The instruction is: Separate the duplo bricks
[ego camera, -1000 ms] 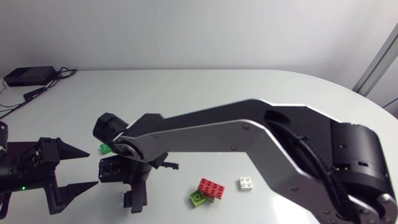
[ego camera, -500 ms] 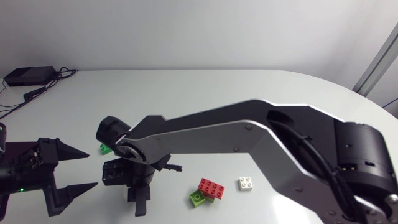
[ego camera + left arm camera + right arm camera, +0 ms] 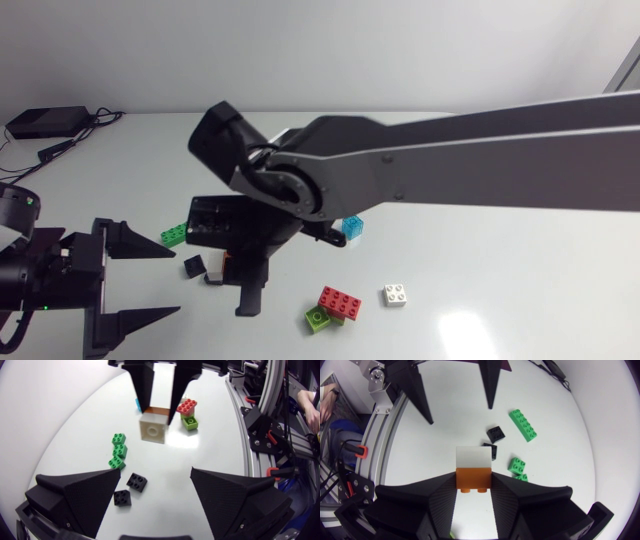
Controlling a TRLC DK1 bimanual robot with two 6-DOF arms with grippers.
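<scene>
My right gripper [image 3: 473, 491] is shut on a two-brick stack, a white brick [image 3: 473, 457] joined to an orange brick [image 3: 473, 481]. Its fingers pinch the orange part. In the left wrist view the same stack [image 3: 152, 426] hangs between the right gripper's fingers [image 3: 145, 385], straight ahead of my open left gripper [image 3: 155, 495]. From above, the right gripper [image 3: 240, 278] hangs left of the table's middle, and the left gripper [image 3: 130, 288] stands open at the front left. Two black bricks [image 3: 194, 266] lie between them.
A long green brick [image 3: 174, 236] lies behind the black ones, with smaller green bricks [image 3: 516, 465] near it. A red brick on a green one [image 3: 335, 304], a white brick [image 3: 396, 295] and a light blue brick [image 3: 352, 228] lie to the right.
My right gripper closed on the white-and-orange stack, and its arm rose, uncovering the black bricks. The left gripper shifted slightly to the right.
</scene>
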